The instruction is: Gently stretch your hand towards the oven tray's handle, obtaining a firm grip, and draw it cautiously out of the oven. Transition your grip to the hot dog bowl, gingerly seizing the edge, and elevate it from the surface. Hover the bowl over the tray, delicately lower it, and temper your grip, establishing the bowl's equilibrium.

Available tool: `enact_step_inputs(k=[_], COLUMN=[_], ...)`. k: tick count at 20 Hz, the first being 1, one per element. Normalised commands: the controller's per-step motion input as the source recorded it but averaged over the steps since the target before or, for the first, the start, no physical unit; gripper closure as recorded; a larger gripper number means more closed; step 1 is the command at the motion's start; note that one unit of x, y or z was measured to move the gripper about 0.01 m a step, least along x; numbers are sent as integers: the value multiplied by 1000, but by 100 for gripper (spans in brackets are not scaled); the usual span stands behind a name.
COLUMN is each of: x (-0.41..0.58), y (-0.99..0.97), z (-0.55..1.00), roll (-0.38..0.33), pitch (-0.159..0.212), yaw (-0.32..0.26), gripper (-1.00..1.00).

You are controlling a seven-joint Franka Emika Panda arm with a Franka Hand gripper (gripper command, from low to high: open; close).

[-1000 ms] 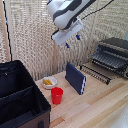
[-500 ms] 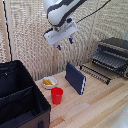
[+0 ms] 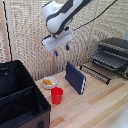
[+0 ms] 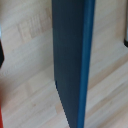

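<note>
- Overhead, the tool hangs in the air well above the worktop, its two short dark blue fingers pointing down with a wide gap between them; it holds nothing and touches nothing.
- Below it, and a little toward the exterior view's right, stands the upright dark blue flat box, on edge on the wood.
- From the wrist view, that blue box fills the middle of the picture, seen edge-on over pale wood; the fingers themselves cannot be made out there.
- At the exterior view's right, the oven sits at the back of the worktop with the oven tray drawn out in front of it, its wire bars reaching toward the box.
- Along the tray's front edge runs the oven tray's handle, a thin dark bar, well apart from the tool.
- Near the black fabric case, the hot dog bowl rests on the worktop with yellow-orange food inside.
- Just in front of the bowl stands the red plastic cup, upright.
- Compared with half a second ago, the tool has moved toward the exterior view's left, away from the oven and closer to a spot above the bowl; bowl, cup, box and tray lie where they did.
</note>
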Motion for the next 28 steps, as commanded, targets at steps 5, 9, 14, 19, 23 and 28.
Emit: enact_step_inputs(k=[5, 9, 14, 19, 23, 28], x=[22, 0, -33, -30, -9, -6], y=[281, 232, 68, 0, 0, -32], z=[-454, -459, -375, -375, -339, -337], roll=[158, 115, 35, 0, 0, 0], pitch=[-26, 0, 0, -26, -29, -37], yaw=[0, 0, 4, 37, 47, 74], gripper=[-100, -100, -100, -100, -100, -100])
